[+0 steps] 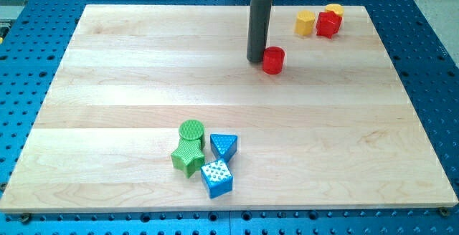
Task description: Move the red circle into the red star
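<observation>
The red circle (pixel 273 60) lies on the wooden board (pixel 107 84) near the view's top, right of centre. My tip (pixel 256 60) stands just left of it, touching or nearly touching its left side. The red star (pixel 328 24) sits at the view's top right, up and to the right of the red circle, with a clear gap between them.
A yellow hexagon (pixel 305 23) lies just left of the red star and a yellow block (pixel 334 10) just above it. Near the view's bottom centre sit a green circle (pixel 191 130), a green star (pixel 188 157), a blue triangle (pixel 224 146) and a blue cube (pixel 216 178).
</observation>
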Robot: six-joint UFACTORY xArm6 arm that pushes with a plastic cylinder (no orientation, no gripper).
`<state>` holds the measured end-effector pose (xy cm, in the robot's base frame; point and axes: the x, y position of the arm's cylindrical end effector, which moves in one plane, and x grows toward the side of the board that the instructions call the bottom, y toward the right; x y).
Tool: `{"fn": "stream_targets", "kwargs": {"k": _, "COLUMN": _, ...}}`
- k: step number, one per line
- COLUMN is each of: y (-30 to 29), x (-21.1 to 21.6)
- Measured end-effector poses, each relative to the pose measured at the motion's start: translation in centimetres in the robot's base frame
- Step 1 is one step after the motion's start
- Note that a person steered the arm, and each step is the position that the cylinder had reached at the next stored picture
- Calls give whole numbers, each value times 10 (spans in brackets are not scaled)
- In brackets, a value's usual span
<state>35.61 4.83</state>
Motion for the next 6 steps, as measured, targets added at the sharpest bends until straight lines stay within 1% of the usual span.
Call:
{"fn": "stream_targets", "kwargs": {"k": 1, "y": -20, "x": 25}}
{"fn": "stream_targets", "kwargs": {"k": 2, "y": 6, "x": 34}}
{"fn": "stream_targets", "kwargs": {"k": 3, "y": 58, "x": -21}}
{"fn": "stream_targets", "kwargs": {"k": 4, "y": 58, "x": -5}}
{"fn": "stream_targets", "kwargs": {"k": 5, "y": 83, "x": 14}}
{"fn": "stream_targets", "kwargs": {"k": 6, "y": 103, "x": -42}}
